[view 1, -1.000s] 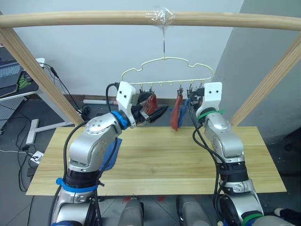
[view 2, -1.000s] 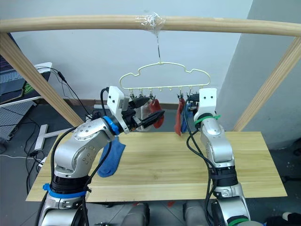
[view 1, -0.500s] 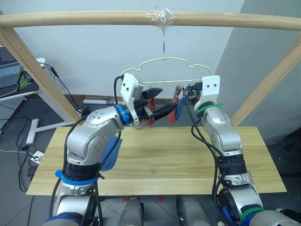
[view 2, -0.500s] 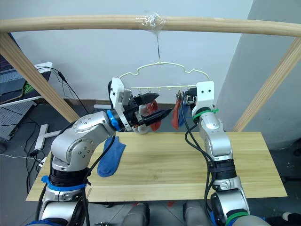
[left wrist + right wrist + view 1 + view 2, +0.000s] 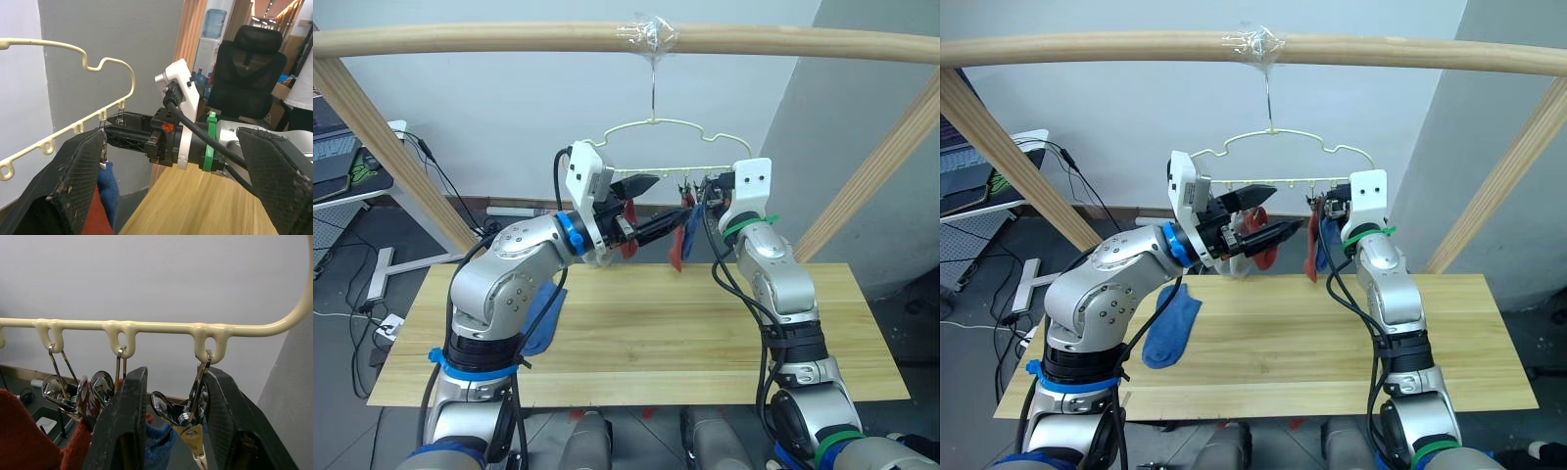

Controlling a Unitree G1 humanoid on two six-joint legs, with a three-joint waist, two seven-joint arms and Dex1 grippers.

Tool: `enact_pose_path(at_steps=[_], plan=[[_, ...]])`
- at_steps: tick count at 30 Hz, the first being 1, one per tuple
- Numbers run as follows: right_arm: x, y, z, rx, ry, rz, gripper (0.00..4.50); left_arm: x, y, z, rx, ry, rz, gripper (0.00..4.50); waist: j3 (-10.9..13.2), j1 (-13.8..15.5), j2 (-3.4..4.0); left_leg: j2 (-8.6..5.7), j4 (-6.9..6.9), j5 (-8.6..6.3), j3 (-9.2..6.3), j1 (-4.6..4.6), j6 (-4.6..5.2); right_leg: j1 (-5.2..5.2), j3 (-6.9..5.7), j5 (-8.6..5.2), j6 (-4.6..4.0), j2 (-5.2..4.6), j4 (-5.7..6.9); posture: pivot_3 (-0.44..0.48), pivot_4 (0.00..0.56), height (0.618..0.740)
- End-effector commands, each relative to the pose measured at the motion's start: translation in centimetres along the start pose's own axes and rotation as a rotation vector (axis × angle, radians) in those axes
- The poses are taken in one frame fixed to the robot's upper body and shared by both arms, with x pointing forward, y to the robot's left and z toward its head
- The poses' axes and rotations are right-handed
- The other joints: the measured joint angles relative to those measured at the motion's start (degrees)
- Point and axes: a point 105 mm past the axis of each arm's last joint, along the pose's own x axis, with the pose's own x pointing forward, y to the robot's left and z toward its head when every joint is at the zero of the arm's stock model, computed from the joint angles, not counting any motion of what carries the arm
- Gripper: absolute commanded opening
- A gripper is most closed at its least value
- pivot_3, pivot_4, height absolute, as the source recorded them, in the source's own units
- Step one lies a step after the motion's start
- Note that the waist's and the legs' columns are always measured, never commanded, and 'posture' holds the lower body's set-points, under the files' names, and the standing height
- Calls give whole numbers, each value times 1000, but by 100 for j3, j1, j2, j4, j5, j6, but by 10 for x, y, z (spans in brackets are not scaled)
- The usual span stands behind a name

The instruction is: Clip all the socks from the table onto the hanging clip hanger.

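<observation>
The hanger (image 5: 656, 147) is hanging by its hook from the wooden pole (image 5: 509, 37) above the table (image 5: 646, 333), its row of clips (image 5: 178, 413) dangling along the lower bar. A red sock (image 5: 677, 240) and a blue sock (image 5: 693, 217) are hanging from clips toward my right end of the bar, just beside each other. Another red sock (image 5: 626, 211) is showing behind my left pincer, under the left half of the bar; I cannot tell whether a clip is gripping it.

My right pincer (image 5: 171, 431) is reaching up under the bar's right end, its two fingers (image 5: 124, 431) standing apart on either side of an empty clip; whether they are touching it I cannot tell. The clips next along the bar in that wrist view are biting on red and blue fabric.

My left pincer (image 5: 651, 206) is hovering just below the bar's left half, pointing toward my right arm. Its fingers (image 5: 80, 176) are spread wide and holding nothing; in the left wrist view the right pincer and the bar are sitting between them, farther off.

One blue sock (image 5: 1172, 328) is lying flat on the table's left part, partly hidden by my left arm in the left eye view.
</observation>
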Motion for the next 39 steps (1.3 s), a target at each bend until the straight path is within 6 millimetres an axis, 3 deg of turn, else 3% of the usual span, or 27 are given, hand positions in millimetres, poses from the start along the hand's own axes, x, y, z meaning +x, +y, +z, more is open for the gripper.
enact_pose_path(at_steps=[1,6,10,15,20,22,26,30,35,39], plan=[[1,-4,16,-5,-60,-5,1284,1,-8,16,44,-44,-22,4500,0,0,0,0,0,0,0,0,0,0,0,0,0,0,0,113,173,740],[0,-9,9,-13,-46,-14,29,3,-6,13,26,-52,0,4500,0,4,0,0,0,0,0,0,0,0,0,0,0,0,0,116,177,740],[-2,-12,10,-18,-49,-15,9,2,-8,7,2,-50,19,4500,0,2,0,0,1,0,0,0,0,0,0,0,0,0,0,110,182,740],[-3,-5,11,-5,-34,69,9,-10,0,-32,-70,18,133,4500,0,-3,0,0,1,0,1,2,0,1,1,0,0,0,1,100,188,740],[-6,-1,9,-25,15,137,9,-49,25,-90,-95,143,349,4500,1,1,1,0,1,0,0,4,0,1,1,-1,-2,0,4,95,190,740],[-8,-2,9,-28,20,138,9,-74,44,-113,-59,221,506,4500,1,2,1,0,2,0,1,5,1,1,2,-5,-4,0,4,89,190,740],[-10,-5,10,-29,25,132,9,-111,65,-143,15,342,692,4500,1,3,1,0,3,0,1,6,1,1,2,-12,-4,0,3,89,192,740],[-11,-8,11,-32,31,120,9,-173,90,-186,-1,478,950,4500,1,5,1,0,3,0,2,4,1,1,2,-11,-2,-1,0,81,194,740],[-12,-9,12,-34,35,113,9,-190,111,-197,-5,501,1072,4500,1,30,0,0,3,0,-1,2,1,1,-3,-17,12,0,1,76,196,740],[-13,-11,11,-41,41,109,9,-190,112,-215,-18,565,1068,4500,1,34,0,0,6,0,-1,2,0,3,-3,-14,19,-2,0,70,196,740]])
